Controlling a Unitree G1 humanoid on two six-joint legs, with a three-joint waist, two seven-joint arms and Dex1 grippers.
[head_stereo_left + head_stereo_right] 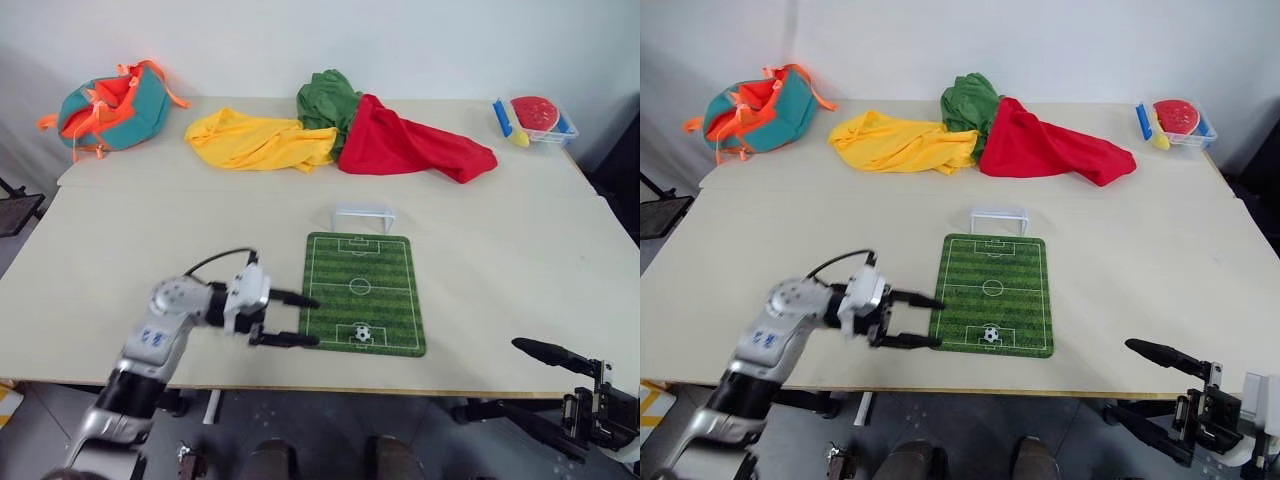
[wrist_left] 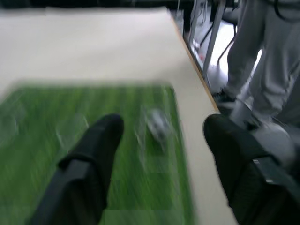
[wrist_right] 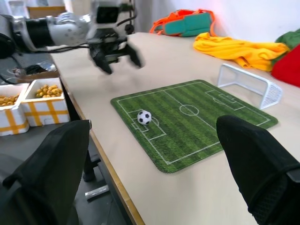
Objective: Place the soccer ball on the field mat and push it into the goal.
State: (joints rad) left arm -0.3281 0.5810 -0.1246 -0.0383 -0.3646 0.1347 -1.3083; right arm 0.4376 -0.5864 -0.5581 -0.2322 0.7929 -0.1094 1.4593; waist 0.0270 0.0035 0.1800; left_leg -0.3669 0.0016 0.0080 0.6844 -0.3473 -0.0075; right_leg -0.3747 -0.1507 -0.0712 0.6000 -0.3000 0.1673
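The soccer ball (image 1: 362,333) rests on the field mat (image 1: 385,275), in the penalty box at the mat's near end. The white goal (image 1: 363,216) stands on the table just past the mat's far end. My left gripper (image 1: 317,322) is open at the mat's near left edge, its fingers level and pointing right toward the ball, a short gap away. In the left wrist view the blurred ball (image 2: 158,124) lies ahead between the two fingers, untouched. My right gripper (image 1: 520,385) hangs open and empty beyond the table's front edge at the right.
Yellow (image 1: 262,140), green (image 1: 328,100) and red (image 1: 410,145) cloths lie along the back of the table, with a teal and orange bag (image 1: 105,108) at the back left and a clear toy tray (image 1: 537,120) at the back right. A person's legs (image 2: 262,56) stand beside the table.
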